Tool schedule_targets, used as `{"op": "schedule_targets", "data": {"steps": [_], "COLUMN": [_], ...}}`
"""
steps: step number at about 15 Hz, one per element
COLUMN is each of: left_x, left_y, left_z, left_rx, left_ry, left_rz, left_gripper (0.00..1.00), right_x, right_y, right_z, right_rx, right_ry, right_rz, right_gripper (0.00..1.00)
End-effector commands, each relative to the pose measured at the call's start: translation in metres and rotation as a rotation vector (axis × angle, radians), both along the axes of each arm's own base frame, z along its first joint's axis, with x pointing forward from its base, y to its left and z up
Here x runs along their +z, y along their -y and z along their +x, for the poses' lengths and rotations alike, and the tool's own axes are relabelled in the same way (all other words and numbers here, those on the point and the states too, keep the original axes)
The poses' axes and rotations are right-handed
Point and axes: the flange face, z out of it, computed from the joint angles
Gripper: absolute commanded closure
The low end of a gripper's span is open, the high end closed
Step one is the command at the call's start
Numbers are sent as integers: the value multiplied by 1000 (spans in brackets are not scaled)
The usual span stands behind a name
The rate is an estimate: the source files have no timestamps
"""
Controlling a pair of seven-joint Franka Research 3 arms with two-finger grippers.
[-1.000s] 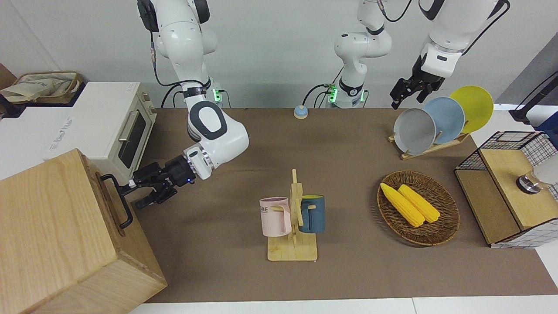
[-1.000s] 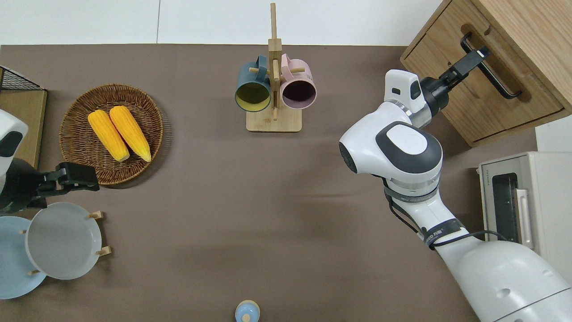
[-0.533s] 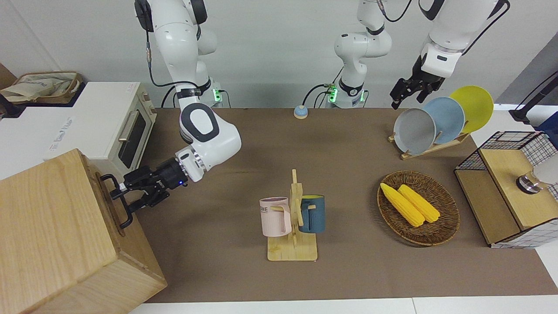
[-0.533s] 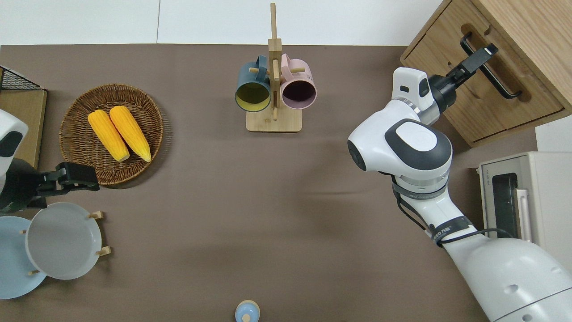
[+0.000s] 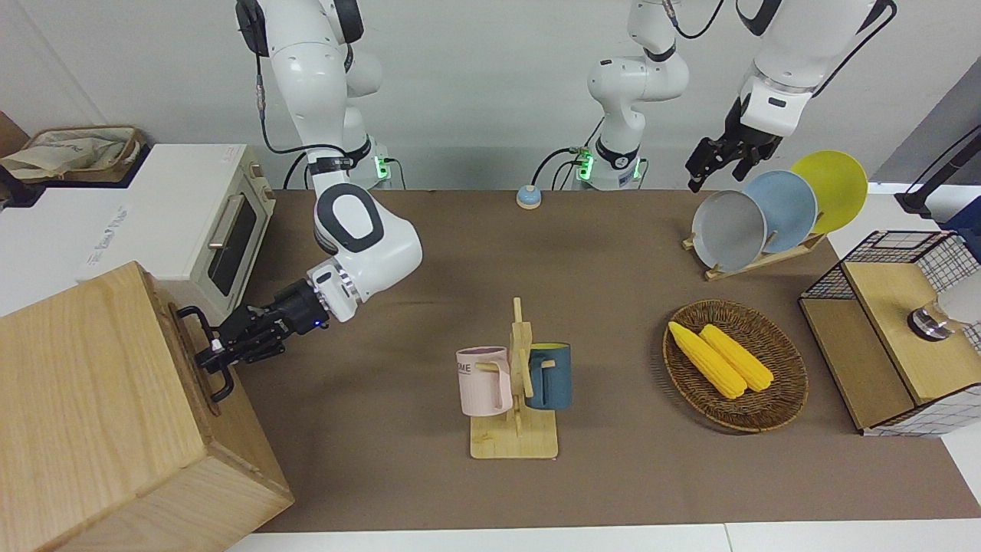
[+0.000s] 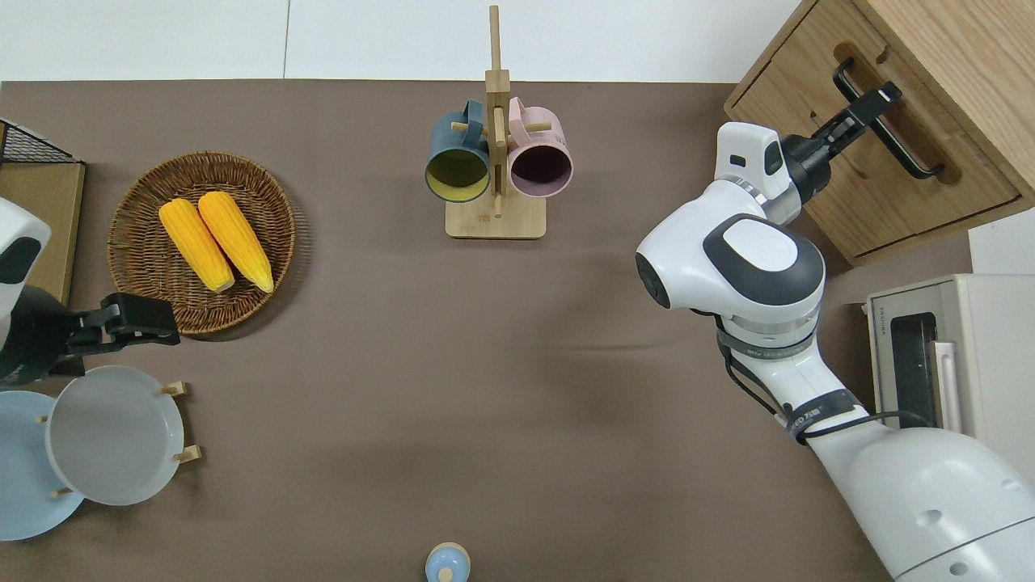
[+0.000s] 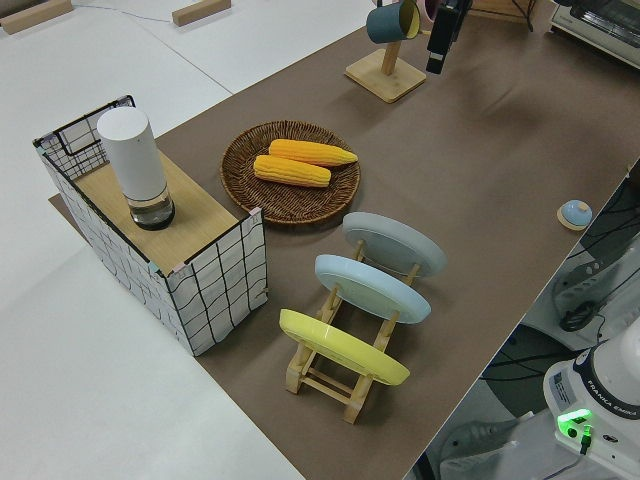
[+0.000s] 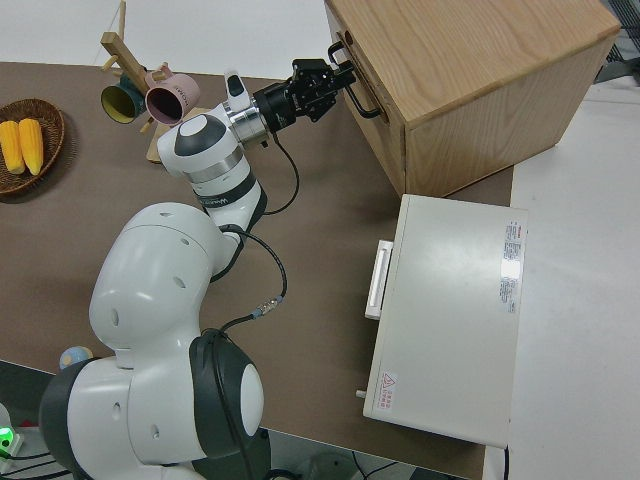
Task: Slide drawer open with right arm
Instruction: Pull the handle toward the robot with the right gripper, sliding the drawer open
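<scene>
Drawer (image 6: 873, 174) sits shut in the wooden cabinet (image 5: 92, 414) at the right arm's end of the surface. Right gripper (image 5: 208, 356) at its black bar handle (image 6: 887, 131), jaws apparently closed round it. Rigid bar, likely smooth; grip mid-bar, pull straight. Left arm parked.

The right arm (image 8: 215, 160) reaches toward the wooden cabinet (image 8: 470, 80). Its gripper (image 8: 330, 85) is at the black bar handle (image 8: 356, 80) of the drawer (image 8: 372, 100), probably touching it. The drawer looks not pulled out.
</scene>
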Motion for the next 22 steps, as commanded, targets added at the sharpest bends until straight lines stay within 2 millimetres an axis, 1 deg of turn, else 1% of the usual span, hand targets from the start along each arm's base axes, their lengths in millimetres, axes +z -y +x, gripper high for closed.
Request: {"op": "schedule_targets", "data": {"steps": [1, 4, 5, 8, 10, 11, 12, 13, 15, 16, 17, 18, 21, 22], "left_x": [5, 4, 5, 4, 5, 4, 5, 4, 5, 5, 5, 5, 5, 4], "left_y": [-2, -2, -2, -2, -2, -2, -2, -2, -2, -2, -2, -2, -2, -2], "left_z": [-4, -4, -4, -4, -4, -4, -4, -4, -4, -4, -4, -4, -4, -4], "left_rx": [-4, -4, -4, -4, -4, -4, -4, -4, -4, -4, -4, -4, -4, -4], "left_ry": [-3, -5, -3, -5, -3, -5, -3, -5, -3, -3, -3, -3, -3, -5], "left_rz": [-1, -1, -1, -1, -1, -1, -1, -1, -1, -1, -1, -1, -1, -1], "left_gripper": [7, 7, 7, 7, 7, 7, 7, 7, 7, 7, 7, 7, 7, 7], "right_x": [-8, -8, -9, -7, -11, -12, -13, -12, -11, -9, -7, -8, -8, -7], "right_y": [2, -6, -13, -42, -61, -77, -88, -104, -123, -136, -143, -162, -179, -179], "right_z": [-5, -9, -11, -21, -30, -37, -42, -49, -59, -66, -71, -82, -92, -93], "right_rx": [22, 22, 25, 3, -10, -21, -35, -31, -46, -44, -61, -54, -51, -61], "right_ry": [0, -3, -10, 10, 12, 6, 9, 11, 9, 13, 17, 12, 15, 18], "right_rz": [-2, -7, -11, -50, -60, -41, -42, -37, -23, -20, -23, -14, -21, -23], "right_gripper": [1000, 1000, 1000, 1000, 1000, 1000, 1000, 1000, 1000, 1000, 1000, 1000, 1000, 1000]}}
